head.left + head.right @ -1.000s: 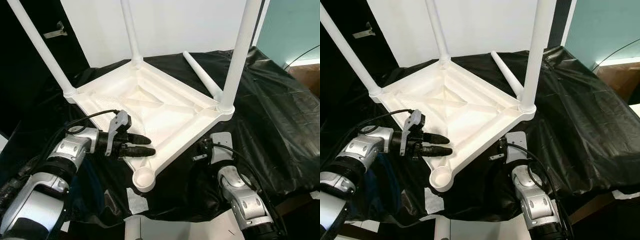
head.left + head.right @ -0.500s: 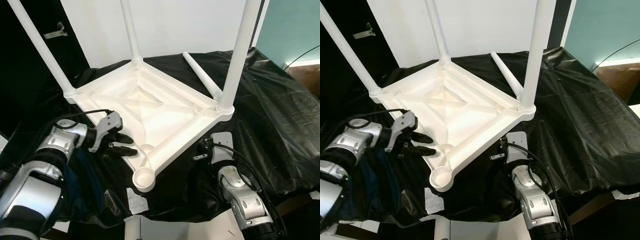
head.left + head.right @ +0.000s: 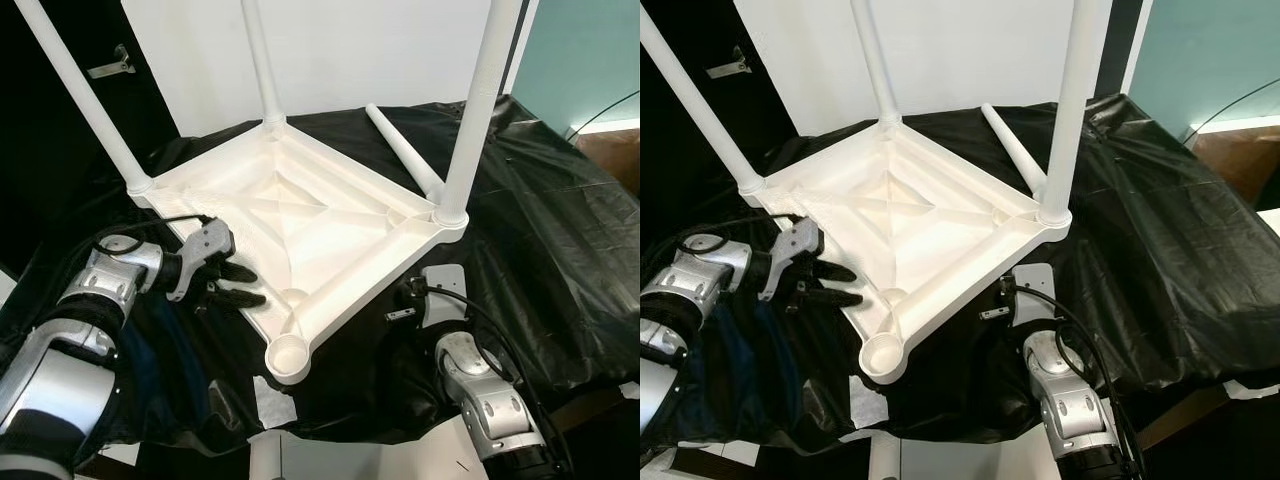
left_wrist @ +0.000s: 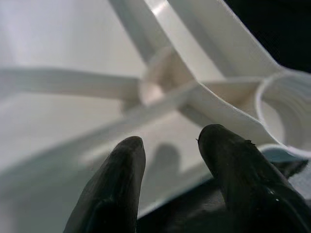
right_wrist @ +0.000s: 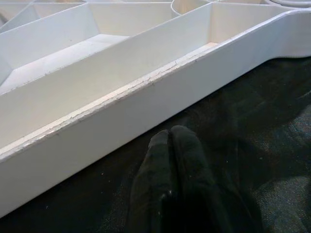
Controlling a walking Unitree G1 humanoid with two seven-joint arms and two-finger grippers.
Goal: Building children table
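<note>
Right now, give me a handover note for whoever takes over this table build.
Left gripper: jaws open, empty, at the near left edge of the upturned white tabletop.
Right gripper: jaws shut, empty, resting on the black sheet beside the tabletop's near right edge.
Done: three legs stand in their corner sockets, including the right leg.
Left: the near corner socket is empty; the loose fourth leg lies on the sheet behind the tabletop, past the right leg. Fetch it and seat it there.
</note>
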